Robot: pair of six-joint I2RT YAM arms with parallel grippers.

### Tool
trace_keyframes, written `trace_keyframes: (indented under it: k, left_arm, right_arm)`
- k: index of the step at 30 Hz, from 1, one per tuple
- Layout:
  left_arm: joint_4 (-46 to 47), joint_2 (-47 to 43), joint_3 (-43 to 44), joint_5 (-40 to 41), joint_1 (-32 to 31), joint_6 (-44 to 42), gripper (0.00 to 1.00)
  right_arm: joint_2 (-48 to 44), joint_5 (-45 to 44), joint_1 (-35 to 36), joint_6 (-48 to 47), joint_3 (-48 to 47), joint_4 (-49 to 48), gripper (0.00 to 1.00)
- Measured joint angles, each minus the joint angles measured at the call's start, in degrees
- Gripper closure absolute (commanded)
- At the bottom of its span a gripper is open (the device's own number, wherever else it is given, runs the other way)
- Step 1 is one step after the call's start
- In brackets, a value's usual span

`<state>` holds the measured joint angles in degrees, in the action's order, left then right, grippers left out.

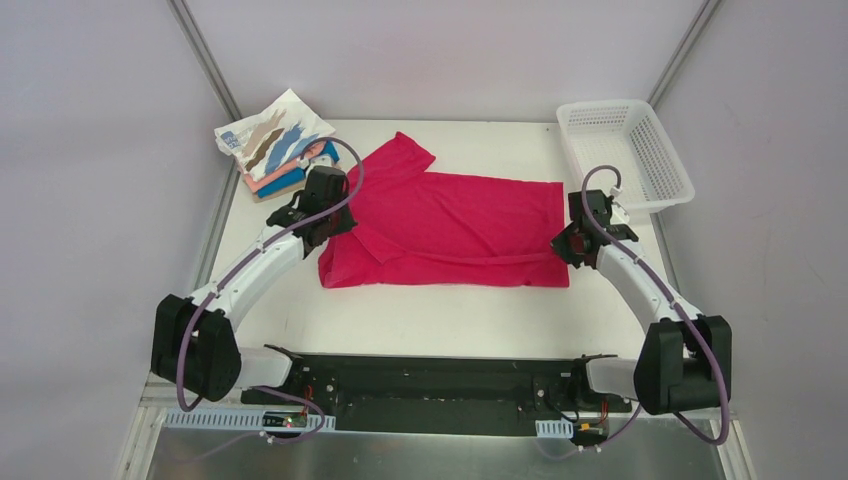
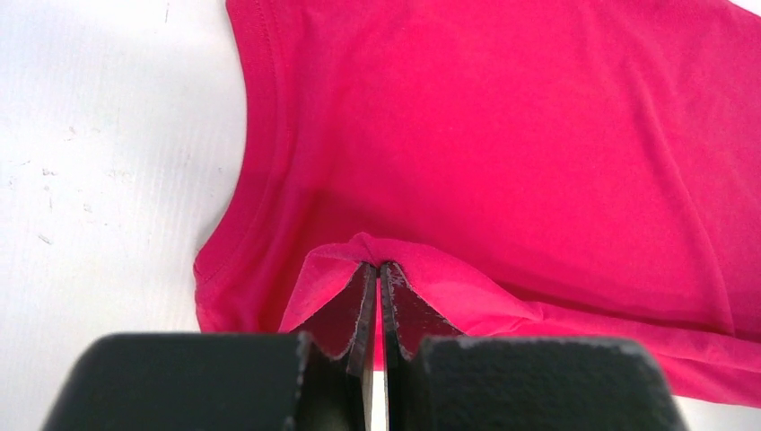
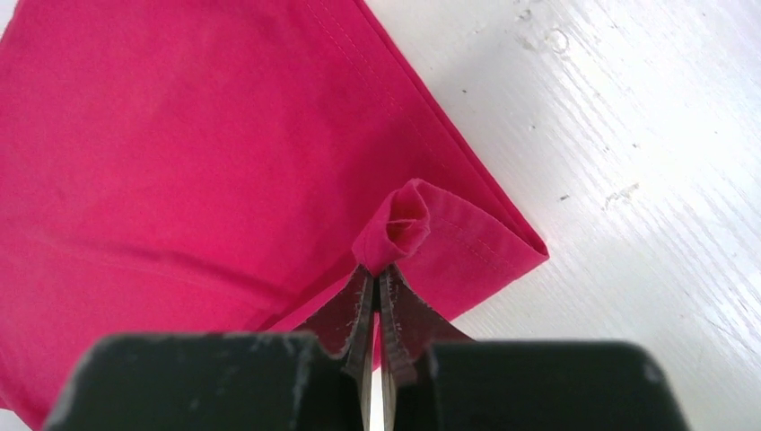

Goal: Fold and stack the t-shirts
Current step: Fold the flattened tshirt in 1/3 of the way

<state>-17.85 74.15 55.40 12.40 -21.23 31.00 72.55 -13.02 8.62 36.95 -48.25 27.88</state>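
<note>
Left gripper (image 2: 379, 269) is clenched on a pinch of cloth at the left end of the crimson t-shirt (image 1: 450, 225). Right gripper (image 3: 377, 274) is clenched on a rolled hem corner at the right end. I see the shirt lying on the desk (image 1: 300, 320), long axis left to right, spanning both grippers. I judge the coming fold must run along that axis, with both arms moving together. The folded t-shirts (image 1: 275, 145) lie nearer the left arm.

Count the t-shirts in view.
4. Crimson-pink cloth t-shirt spread mid-table; at the far-left corner, a folded stack: white cloth t-shirt with tan and blue streaks on top, salmon t-shirt and blue t-shirt edges beneath. More may be hidden inside.
</note>
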Motion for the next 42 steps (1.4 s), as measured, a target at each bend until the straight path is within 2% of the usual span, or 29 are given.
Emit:
trace_keyframes:
  k: [15,31,33,34,35,37,38,41,42]
  left_arm:
    - [2.51,7.96,2.93,-3.02,3.78,-1.05,1.00]
    - [4.33,22.69,12.76,-7.30,5.97,-3.93,1.00]
    - [4.83,25.14,14.53,-7.54,5.97,-4.57,0.98]
    - [5.01,26.36,15.41,-7.65,5.99,-4.79,0.92]
    - [5.11,27.32,16.11,-7.69,6.05,-4.98,0.82]
    - [5.18,29.62,17.70,-7.61,6.36,-5.22,0.46]
    - [5.18,30.21,18.10,-7.45,6.62,-5.79,0.33]
    - [4.74,30.84,18.62,-7.37,7.15,-5.81,0.03]
    - [4.46,30.45,18.60,-7.39,7.48,-5.84,0.01]
  right_arm:
    - [6.88,0.31,-0.17,-4.81,-2.32,-6.29,0.93]
    - [11.43,-2.43,-0.17,-7.10,-3.58,-10.62,0.90]
    - [12.33,-2.75,-0.20,-7.50,-3.63,-11.52,0.87]
    - [12.90,-2.91,-0.20,-7.72,-3.78,-11.80,0.84]
    - [13.49,-3.06,-0.20,-7.93,-3.96,-12.07,0.78]
    - [14.64,-3.21,-0.20,-8.39,-4.50,-12.39,0.59]
    - [14.88,-3.19,-0.20,-8.41,-4.66,-12.52,0.53]
    - [14.84,-2.82,-0.20,-9.09,-4.92,-12.63,0.39]
    - [14.60,-2.49,-0.20,-9.14,-4.92,-12.55,0.34]
